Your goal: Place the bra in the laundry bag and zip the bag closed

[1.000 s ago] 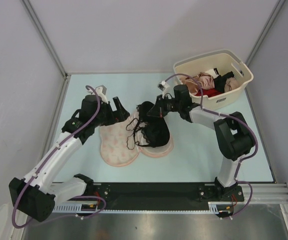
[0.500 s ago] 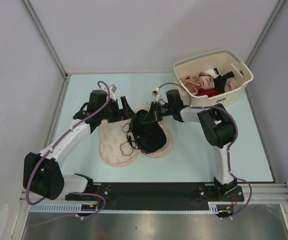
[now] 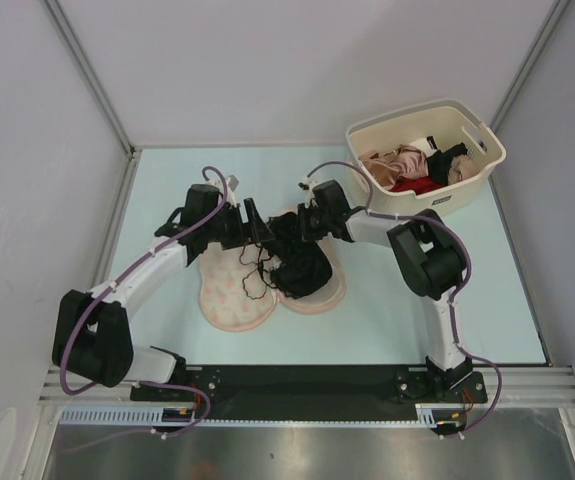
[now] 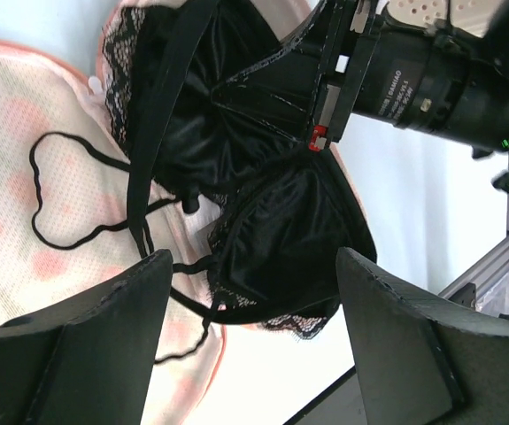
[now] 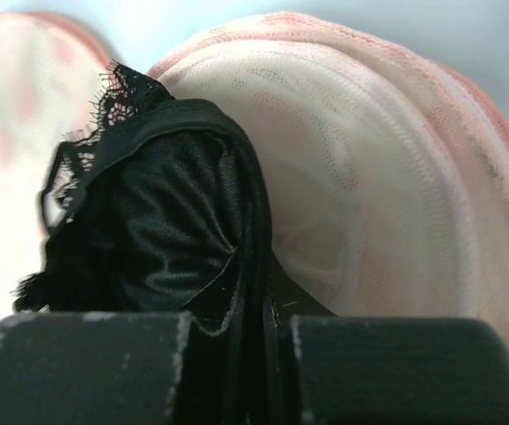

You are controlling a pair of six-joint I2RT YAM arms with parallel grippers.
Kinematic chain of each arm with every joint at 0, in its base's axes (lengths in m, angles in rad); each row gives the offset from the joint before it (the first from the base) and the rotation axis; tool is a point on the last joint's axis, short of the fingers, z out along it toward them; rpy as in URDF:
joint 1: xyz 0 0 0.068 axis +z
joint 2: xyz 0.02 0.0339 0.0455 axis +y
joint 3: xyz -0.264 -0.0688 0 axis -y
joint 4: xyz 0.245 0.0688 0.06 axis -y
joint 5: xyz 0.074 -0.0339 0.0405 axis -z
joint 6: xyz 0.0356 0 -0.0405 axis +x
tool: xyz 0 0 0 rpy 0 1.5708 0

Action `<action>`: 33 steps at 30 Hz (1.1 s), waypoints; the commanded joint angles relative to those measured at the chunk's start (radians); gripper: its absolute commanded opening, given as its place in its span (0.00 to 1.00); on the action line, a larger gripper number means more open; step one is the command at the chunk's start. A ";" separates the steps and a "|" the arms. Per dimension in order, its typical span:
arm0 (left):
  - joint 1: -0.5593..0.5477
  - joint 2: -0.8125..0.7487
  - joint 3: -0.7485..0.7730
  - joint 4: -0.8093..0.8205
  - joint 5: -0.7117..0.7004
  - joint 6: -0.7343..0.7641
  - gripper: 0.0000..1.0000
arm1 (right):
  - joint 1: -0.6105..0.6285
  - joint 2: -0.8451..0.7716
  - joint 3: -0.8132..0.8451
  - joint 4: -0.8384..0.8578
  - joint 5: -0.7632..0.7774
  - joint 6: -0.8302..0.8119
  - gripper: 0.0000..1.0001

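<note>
The black lacy bra (image 3: 297, 262) lies bunched on the open laundry bag (image 3: 235, 298), mostly over its right lobe, with thin straps trailing onto the left lobe. My right gripper (image 3: 289, 225) is shut on the bra's far edge; the right wrist view shows black fabric (image 5: 174, 230) pinched between its fingers over the pale pink inner side (image 5: 369, 204). My left gripper (image 3: 259, 228) is open and empty, just left of the bra. In the left wrist view the bra (image 4: 281, 230) lies between its spread fingers (image 4: 86, 345).
A cream plastic basket (image 3: 479, 170) with pink, red and black garments stands at the back right. Grey walls enclose the table on three sides. The black rail (image 3: 307, 385) runs along the near edge.
Both grippers have moved closer together over the bag's far edge. The right gripper has lowered the bra's far edge onto the bag. The left arm has swung right towards the bra.
</note>
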 commanded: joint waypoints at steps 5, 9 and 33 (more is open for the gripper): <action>-0.001 -0.027 -0.037 0.027 -0.001 -0.009 0.80 | 0.044 -0.020 0.011 -0.074 0.325 -0.048 0.05; -0.001 -0.036 -0.054 0.019 -0.016 -0.006 0.82 | 0.014 -0.064 -0.016 -0.035 0.192 0.060 0.15; -0.075 0.239 0.141 -0.009 -0.156 -0.032 0.77 | -0.002 -0.205 -0.053 -0.189 0.282 0.041 0.09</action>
